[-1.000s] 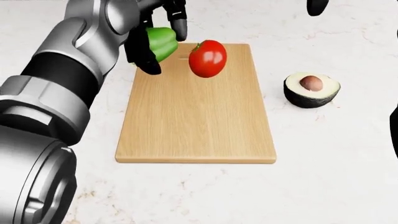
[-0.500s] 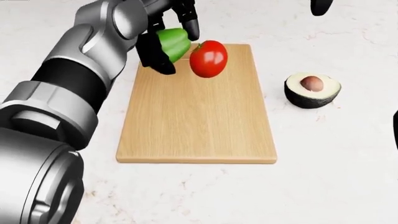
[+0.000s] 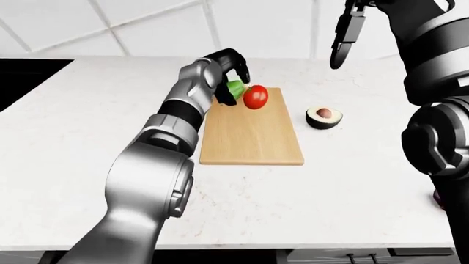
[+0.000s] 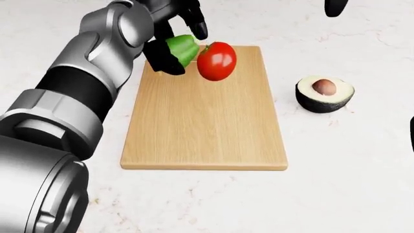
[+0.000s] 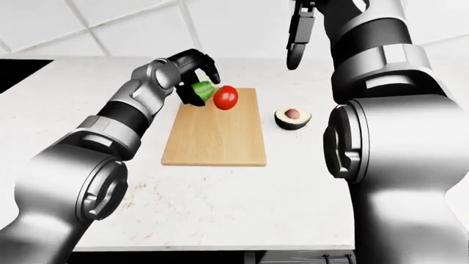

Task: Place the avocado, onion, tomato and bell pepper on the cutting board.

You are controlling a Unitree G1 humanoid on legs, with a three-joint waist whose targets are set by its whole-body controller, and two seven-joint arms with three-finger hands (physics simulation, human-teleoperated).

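Observation:
My left hand [image 4: 180, 44] is shut on the green bell pepper [image 4: 184, 51] and holds it over the top left corner of the wooden cutting board [image 4: 204, 131]. The pepper is right beside the red tomato [image 4: 216, 60], which sits on the board's top end. The halved avocado [image 4: 324, 92], with its pit showing, lies on the counter to the right of the board. My right hand [image 3: 341, 41] is raised high above the counter beyond the avocado, fingers hanging open and empty. A purple sliver [image 3: 437, 197], perhaps the onion, shows at the left-eye view's right edge behind my right arm.
The white marble counter [image 3: 88, 121] runs under everything, with a tiled wall [image 3: 147, 27] beyond it. A black stove [image 3: 18, 77] lies at the left-eye view's far left. My left arm reaches across the counter left of the board.
My left hand has carried the bell pepper to the right, still over the board's corner, close against the tomato. Tomato, avocado and right hand have stayed put.

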